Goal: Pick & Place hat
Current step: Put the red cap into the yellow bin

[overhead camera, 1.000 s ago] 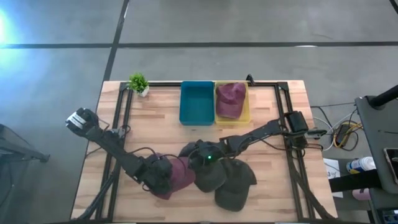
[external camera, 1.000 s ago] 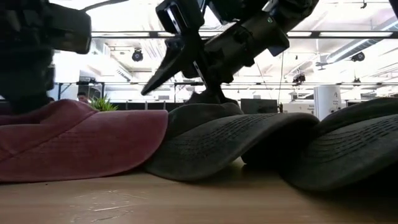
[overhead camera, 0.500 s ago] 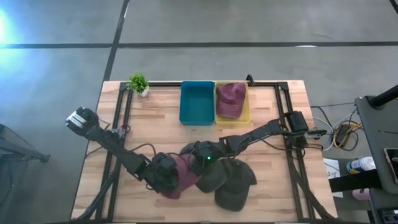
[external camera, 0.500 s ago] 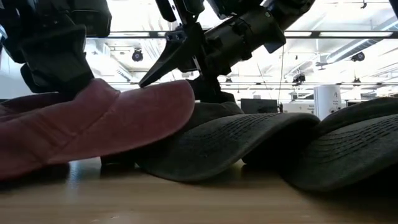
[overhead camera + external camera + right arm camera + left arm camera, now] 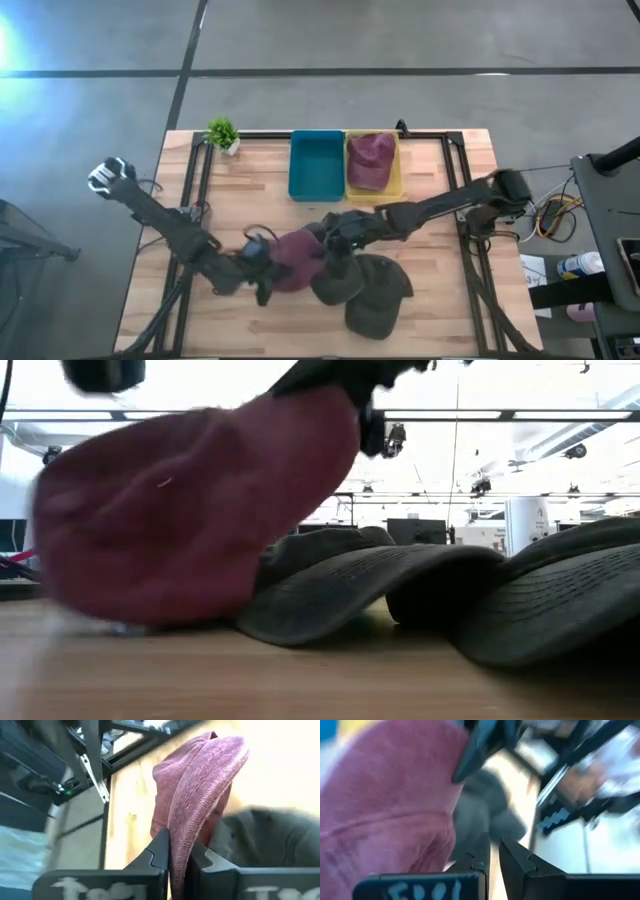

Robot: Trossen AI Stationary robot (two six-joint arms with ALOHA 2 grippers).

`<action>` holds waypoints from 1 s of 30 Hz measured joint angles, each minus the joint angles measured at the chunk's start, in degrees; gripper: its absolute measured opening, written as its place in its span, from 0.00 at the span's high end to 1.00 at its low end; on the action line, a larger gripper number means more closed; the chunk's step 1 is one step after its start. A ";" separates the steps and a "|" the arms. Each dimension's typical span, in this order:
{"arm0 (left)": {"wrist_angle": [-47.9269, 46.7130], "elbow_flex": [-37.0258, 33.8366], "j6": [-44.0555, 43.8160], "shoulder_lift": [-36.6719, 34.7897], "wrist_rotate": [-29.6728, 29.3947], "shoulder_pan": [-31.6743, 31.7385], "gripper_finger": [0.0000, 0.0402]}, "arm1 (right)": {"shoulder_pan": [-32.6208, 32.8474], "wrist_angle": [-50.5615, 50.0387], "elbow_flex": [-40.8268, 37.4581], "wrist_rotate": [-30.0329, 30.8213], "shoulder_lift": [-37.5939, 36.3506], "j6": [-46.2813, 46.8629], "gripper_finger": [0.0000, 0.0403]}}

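Both arms are raised over table centre: right gripper (image 5: pixel 179 854) pinches the maroon hat (image 5: pixel 292 262) at three o'clock, left gripper (image 5: pixel 489 851) nearly closed at nine.

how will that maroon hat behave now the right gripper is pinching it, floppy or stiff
Likely floppy: the maroon hat folds around the right gripper. Probably light, since a thin edge pinch from that gripper holds it up. Its ribbed fabric should resist slipping.

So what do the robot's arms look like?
Both arms are dark, thin and jointed, with black cables trailing beside them. The left arm has a pale patch at its outer end. Each gripper, left gripper and right gripper, has two pointed black fingers above a bar with whitish lettering.
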 joint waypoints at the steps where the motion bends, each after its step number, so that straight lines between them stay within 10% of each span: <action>1: 0.19 0.90 1.22 -1.55 -1.30 -0.03 0.92 | 0.54 -1.37 0.00 1.11 -1.98 -3.23 0.96; 11: -10.97 7.26 8.17 -11.49 -15.17 0.93 0.92 | 11.49 -31.47 0.00 18.73 -19.28 -27.10 0.97; 30: -9.54 -4.21 -3.97 1.14 17.25 23.22 0.92 | 28.25 -46.22 10.34 37.70 -7.56 -69.20 0.97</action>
